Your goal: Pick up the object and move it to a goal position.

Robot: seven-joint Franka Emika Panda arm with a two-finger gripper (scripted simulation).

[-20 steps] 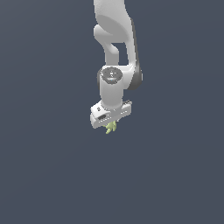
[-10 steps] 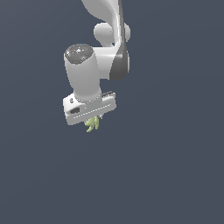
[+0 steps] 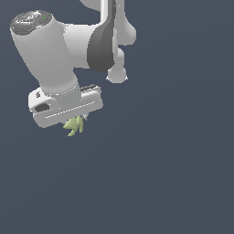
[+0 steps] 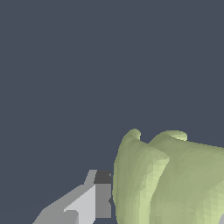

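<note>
The object is a small pale yellow-green lump with stubby pointed lobes. It hangs just under the white hand of my gripper, which is shut on it. The fingers are mostly hidden behind the hand in the exterior view. In the wrist view the object looms large and close, pressed against one grey fingertip. The other finger barely shows at the picture's corner. No goal marker is visible in either view.
The white arm with its dark joint fills the upper part of the exterior view's left half. Behind everything is a plain dark grey-blue background with no surface edges or other objects in sight.
The arm has carried the object toward the exterior view's left and looms much larger, closer to the camera. The grip on the object has held throughout.
</note>
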